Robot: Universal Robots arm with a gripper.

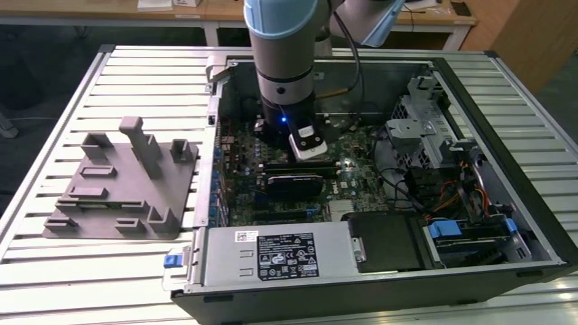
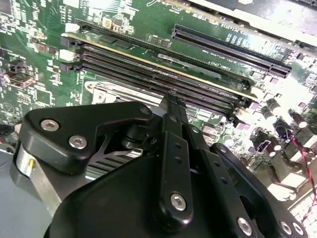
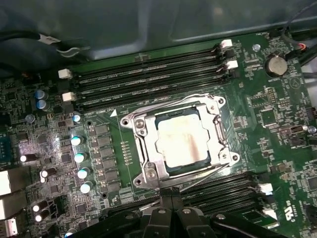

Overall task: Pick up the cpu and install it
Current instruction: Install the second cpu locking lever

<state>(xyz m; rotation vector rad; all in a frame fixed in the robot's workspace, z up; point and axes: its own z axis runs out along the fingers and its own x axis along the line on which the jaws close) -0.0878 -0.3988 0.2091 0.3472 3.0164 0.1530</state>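
Inside the open computer case (image 1: 505, 223), the gripper (image 3: 171, 206) hangs just above the motherboard (image 3: 277, 124), case walls near on every side. Its fingers (image 2: 173, 129) look pressed together, seemingly holding nothing. The cpu (image 3: 181, 141) lies seated in the socket frame (image 3: 148, 163), just beyond the fingertips.

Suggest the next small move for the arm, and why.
Probably lift straight up a little. In the first wrist view the cpu already lies flat inside the socket frame, and the gripper sits close beside that frame with nothing in it. A vertical retreat seems least likely to disturb the chip.
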